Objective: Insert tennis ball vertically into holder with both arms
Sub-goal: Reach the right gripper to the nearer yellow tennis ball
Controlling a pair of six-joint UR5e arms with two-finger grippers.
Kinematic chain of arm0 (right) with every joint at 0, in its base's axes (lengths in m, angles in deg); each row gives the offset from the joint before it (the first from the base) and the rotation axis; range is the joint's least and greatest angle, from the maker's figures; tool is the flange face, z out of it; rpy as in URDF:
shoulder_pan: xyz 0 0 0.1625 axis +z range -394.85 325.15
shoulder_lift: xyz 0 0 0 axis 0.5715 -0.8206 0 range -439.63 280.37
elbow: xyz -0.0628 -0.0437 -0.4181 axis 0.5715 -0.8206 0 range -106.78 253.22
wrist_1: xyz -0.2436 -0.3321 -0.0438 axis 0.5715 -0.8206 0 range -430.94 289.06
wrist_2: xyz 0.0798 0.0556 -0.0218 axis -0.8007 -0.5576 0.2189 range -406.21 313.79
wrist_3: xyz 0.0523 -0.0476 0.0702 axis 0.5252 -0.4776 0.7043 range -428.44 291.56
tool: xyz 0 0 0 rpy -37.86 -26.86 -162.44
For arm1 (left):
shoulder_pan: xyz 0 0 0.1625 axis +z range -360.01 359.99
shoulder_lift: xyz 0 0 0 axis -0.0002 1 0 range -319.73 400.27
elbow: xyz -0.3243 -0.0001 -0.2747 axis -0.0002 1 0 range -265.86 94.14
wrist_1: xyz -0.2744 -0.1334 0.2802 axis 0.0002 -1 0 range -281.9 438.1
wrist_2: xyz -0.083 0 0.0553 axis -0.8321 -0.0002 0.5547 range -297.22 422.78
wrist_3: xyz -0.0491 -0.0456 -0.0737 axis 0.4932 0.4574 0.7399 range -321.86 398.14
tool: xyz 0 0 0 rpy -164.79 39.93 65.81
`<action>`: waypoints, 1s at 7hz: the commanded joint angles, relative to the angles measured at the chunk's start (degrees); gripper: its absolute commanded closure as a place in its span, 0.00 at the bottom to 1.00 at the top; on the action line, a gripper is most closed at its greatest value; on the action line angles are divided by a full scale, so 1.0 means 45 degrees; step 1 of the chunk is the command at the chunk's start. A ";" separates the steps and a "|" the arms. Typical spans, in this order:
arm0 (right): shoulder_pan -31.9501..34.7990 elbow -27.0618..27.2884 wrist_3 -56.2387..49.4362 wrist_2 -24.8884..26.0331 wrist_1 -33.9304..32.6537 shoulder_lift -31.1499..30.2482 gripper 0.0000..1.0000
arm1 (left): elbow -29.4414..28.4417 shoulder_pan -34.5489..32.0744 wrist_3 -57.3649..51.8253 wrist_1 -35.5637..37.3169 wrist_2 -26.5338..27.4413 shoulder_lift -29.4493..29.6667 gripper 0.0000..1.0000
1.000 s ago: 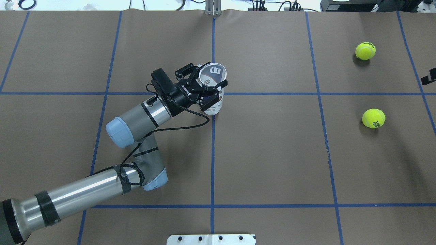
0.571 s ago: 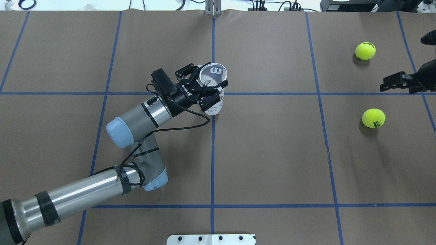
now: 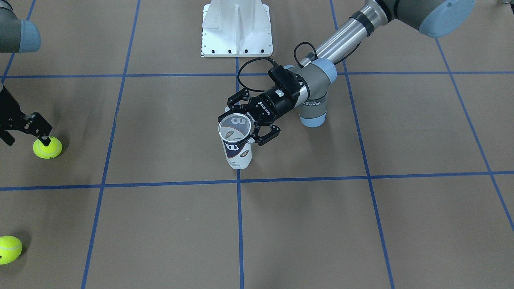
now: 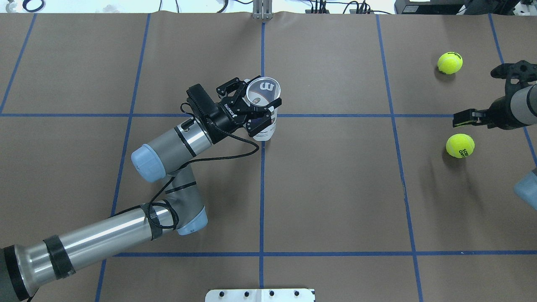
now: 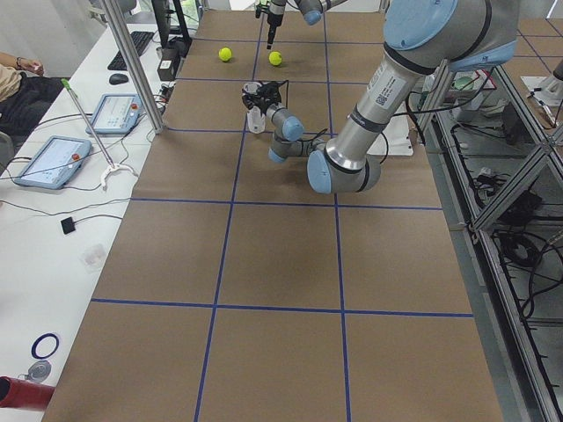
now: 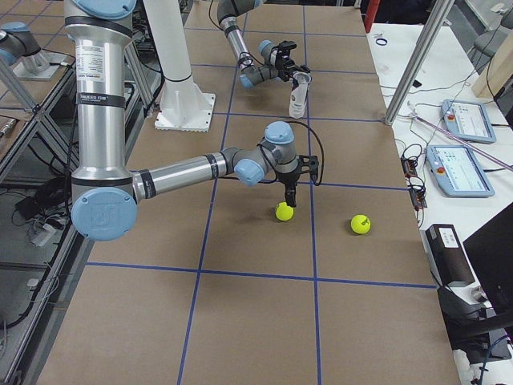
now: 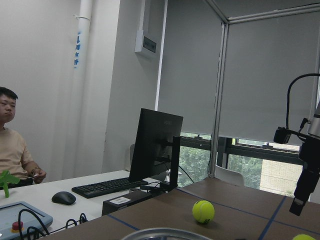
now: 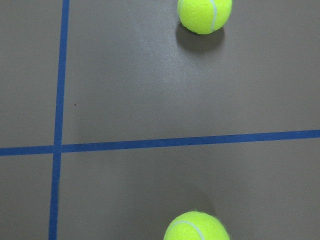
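right arm (image 4: pixel 522 102) has swung in from the right edge over the last second; before that only a black sliver showed at the overhead edge. right gripper (image 3: pixel 25 138) now hangs over the near tennis ball (image 4: pixel 460 145), one fingertip just above it. can't resolve contact. its jaws look spread, nothing between them. far tennis ball (image 4: pixel 450 63) is untouched.

left arm (image 4: pixel 168 144) and holder (image 3: pixel 238 154): no movement over the same span. left gripper (image 4: pixel 253 105) has its jaws pinching the holder from the side, just under the rim.

my read: holder is staged and steadied, and the pick phase is only starting. no ball in hand, none in the tube, insertion not begun.

holder is held mid-surface (image 4: pixel 335 188), a little above the centre blue tape line (image 4: pixel 262 188), base down, well apart from both balls. long axis vertical, open mouth straight up, closed end just clear of the surface. the view from the robot's right shows no obvious lean. the w logo faces the operators' side.

so the ball has to cross the surface and come down along that axis. the left finger links sit close to the rim, so i'd expect a tight drop path.
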 commanded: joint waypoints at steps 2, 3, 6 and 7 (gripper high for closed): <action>-0.0812 -0.0641 0.0750 0.0628 0.1169 -0.0079 0.01 | -0.0005 -0.0017 0.0000 0.0034 0.0007 0.0016 0.20; -0.1047 -0.0738 0.0772 0.0823 0.1188 -0.0137 0.01 | -0.0005 -0.0017 0.0000 0.0034 0.0007 0.0016 0.20; -0.1244 -0.0759 0.0557 0.1040 0.1169 -0.0430 0.01 | -0.0025 -0.0017 -0.0020 0.0034 0.0007 0.0016 0.20; -0.1516 -0.0759 0.0557 0.1407 0.1150 -0.0489 0.01 | -0.0025 -0.0017 -0.0020 0.0034 0.0007 0.0016 0.20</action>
